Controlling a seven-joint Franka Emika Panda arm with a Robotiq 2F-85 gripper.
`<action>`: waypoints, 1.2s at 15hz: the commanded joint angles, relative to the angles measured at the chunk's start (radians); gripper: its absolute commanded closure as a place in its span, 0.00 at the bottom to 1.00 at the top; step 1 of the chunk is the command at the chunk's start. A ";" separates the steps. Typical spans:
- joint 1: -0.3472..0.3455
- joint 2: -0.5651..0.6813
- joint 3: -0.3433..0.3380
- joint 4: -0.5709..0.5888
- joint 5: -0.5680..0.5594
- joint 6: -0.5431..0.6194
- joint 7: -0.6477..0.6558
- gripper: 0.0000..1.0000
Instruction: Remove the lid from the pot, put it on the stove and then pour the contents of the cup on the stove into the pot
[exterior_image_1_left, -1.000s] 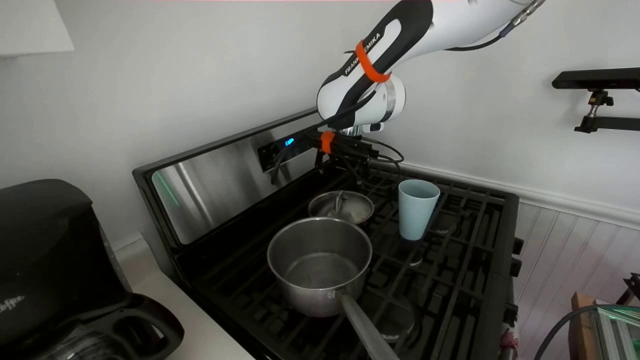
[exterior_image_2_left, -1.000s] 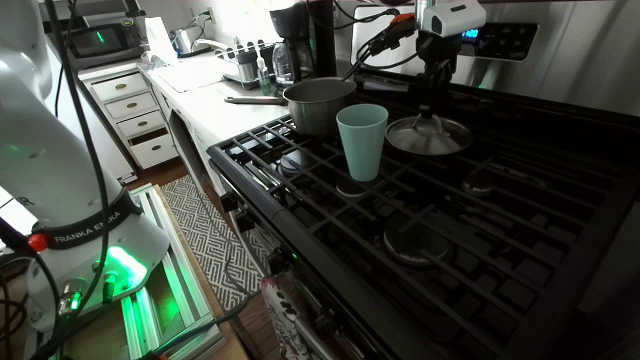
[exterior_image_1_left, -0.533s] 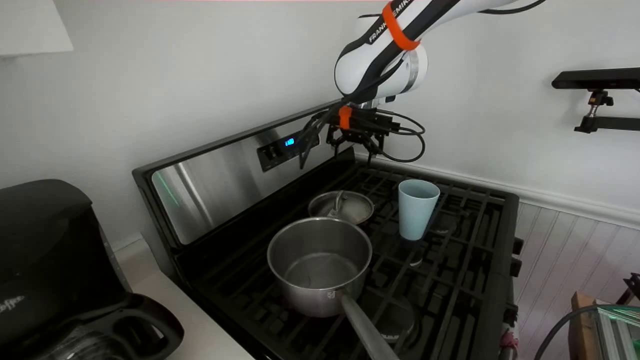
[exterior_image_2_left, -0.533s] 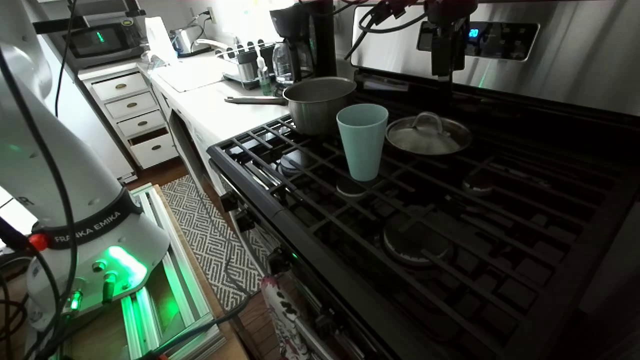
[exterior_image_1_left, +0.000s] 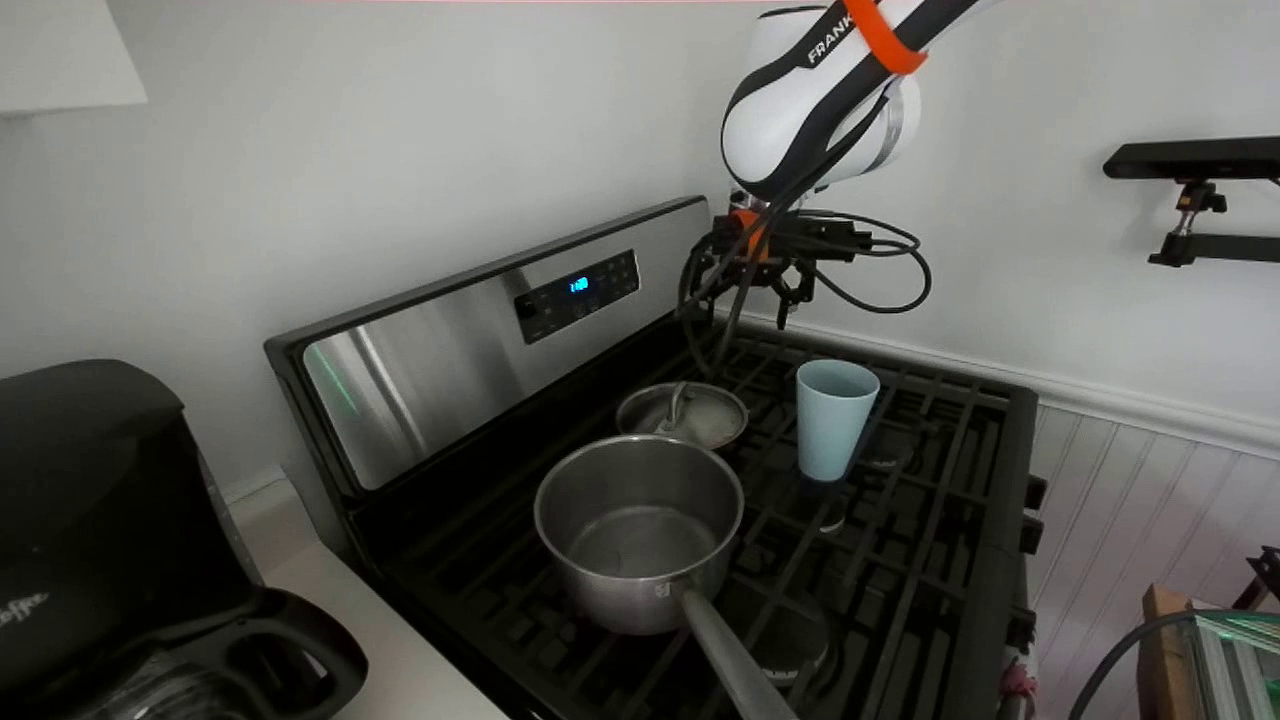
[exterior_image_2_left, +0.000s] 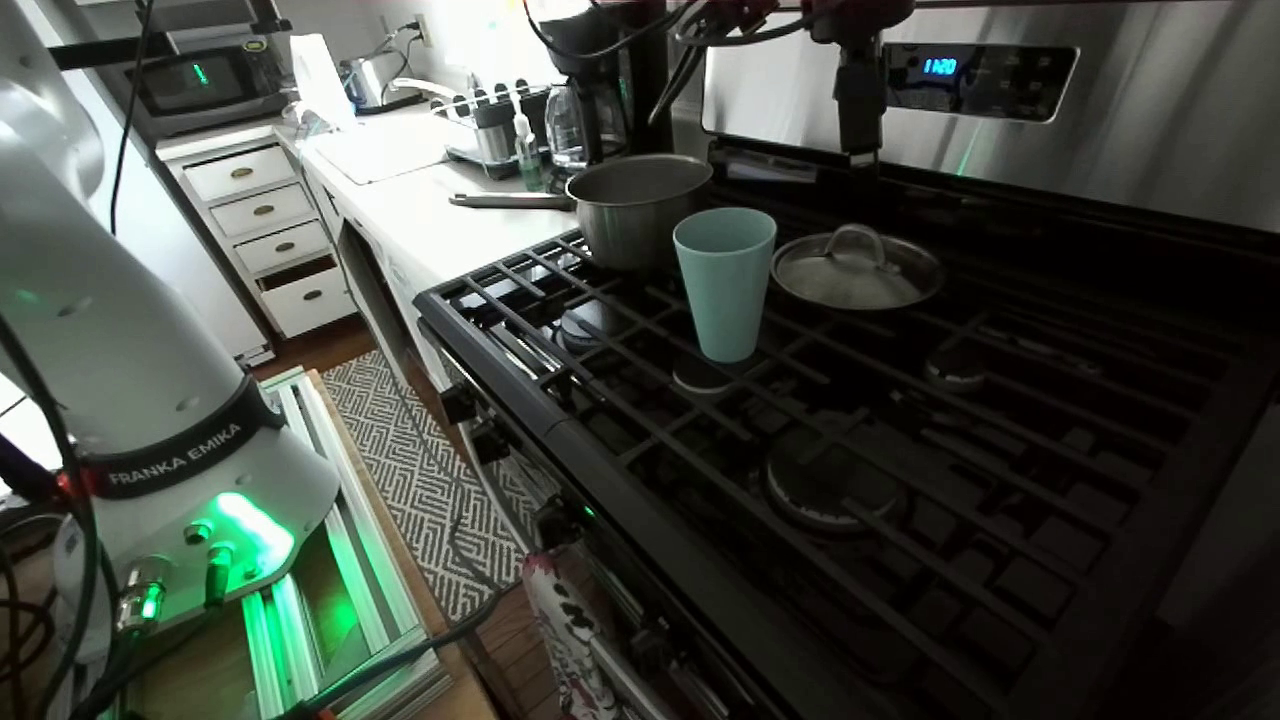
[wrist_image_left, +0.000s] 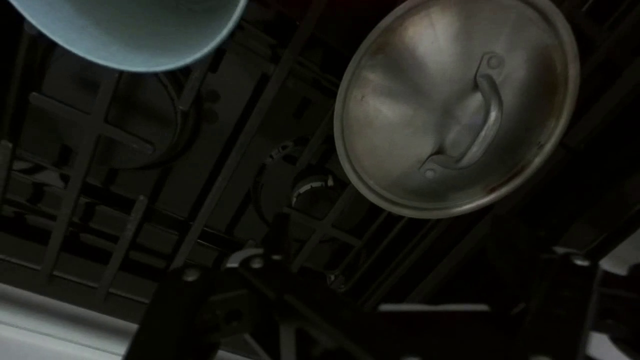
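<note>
This is a kitchen, domestic in its fittings; a black-grated stove (exterior_image_2_left: 720, 500) with a blue display (exterior_image_2_left: 940, 66) bears a steel pot (exterior_image_1_left: 640, 605) and a lid (exterior_image_2_left: 850, 280); a coffee maker (exterior_image_1_left: 90, 490) stands on the pale counter (exterior_image_2_left: 400, 215) alongside; further off come a microwave (exterior_image_2_left: 200, 85) and white drawers (exterior_image_2_left: 245, 215); a grey-and-white patterned rug (exterior_image_2_left: 420, 490) lies below.

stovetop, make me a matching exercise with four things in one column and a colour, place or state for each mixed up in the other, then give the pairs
Things
1. saucepan
2. tumbler
3. metal lid
4. gripper

Descriptions
a. lying on the stove, loop handle up
b. open, raised above the stove, holding nothing
c. uncovered, with one long straight handle
d. pale blue, standing upright

Pairs
1-c
2-d
3-a
4-b
</note>
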 joint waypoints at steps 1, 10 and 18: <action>-0.008 -0.006 0.011 -0.006 -0.002 0.006 -0.045 0.00; -0.020 -0.149 0.014 -0.115 -0.067 -0.073 -0.389 0.00; -0.038 -0.183 0.025 -0.119 -0.068 -0.203 -0.406 0.00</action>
